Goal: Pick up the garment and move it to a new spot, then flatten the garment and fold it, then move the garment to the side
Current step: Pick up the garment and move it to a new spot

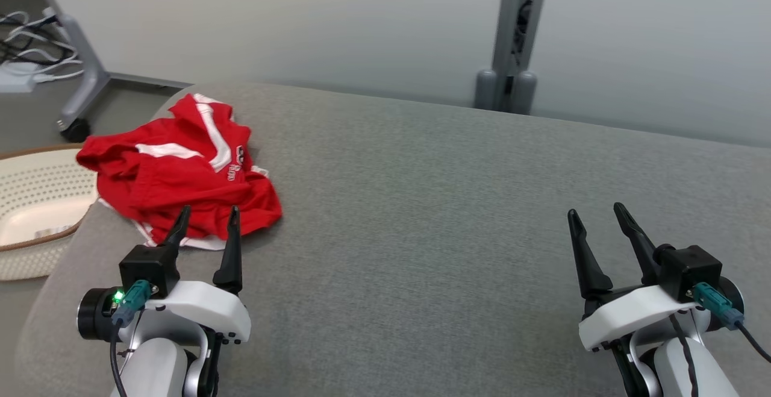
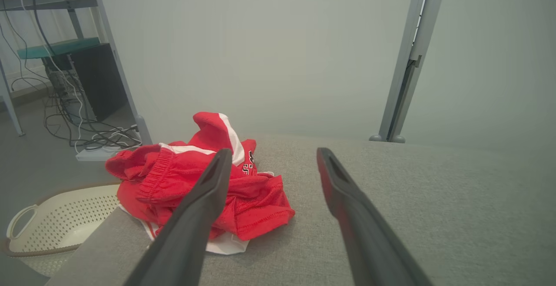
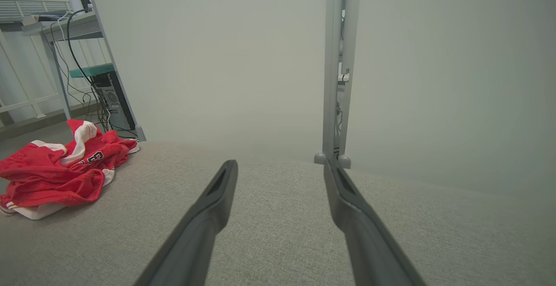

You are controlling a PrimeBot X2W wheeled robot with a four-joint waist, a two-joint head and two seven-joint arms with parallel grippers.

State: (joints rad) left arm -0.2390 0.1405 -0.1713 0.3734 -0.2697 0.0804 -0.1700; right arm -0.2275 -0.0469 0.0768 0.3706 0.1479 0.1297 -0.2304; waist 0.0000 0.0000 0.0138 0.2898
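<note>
From the head view, I saw the red shorts point(image 1: 181, 168) lying in a crumpled heap at the far left corner of the gray cushion point(image 1: 421, 204). A white basket point(image 1: 36, 204) sat just past that edge, lower down. My left gripper point(image 1: 209, 209) was well above the cushion and still short of the heap. Its fingers stood wide apart with nothing between them, and the tips pointed at the white hem. They did not touch the cloth. My right gripper point(image 1: 595, 210) was well apart from the shorts, far over on the right. It was open wide and empty too.

From the left wrist view, the shorts point(image 2: 173, 169) lay ahead and a little to the left of the left gripper point(image 2: 273, 151). One finger crossed in front of the heap and the other pointed at bare cushion. The heap looked a bit wider than deep, but it was too bunched up to show a clear long side.

From the right wrist view, the shorts point(image 3: 56, 177) were far off to the left of the right gripper point(image 3: 281, 164), which had only cushion in front of it.

I judged the left arm was much nearer, so the first grab should be its job, with a small shift to the left.
</note>
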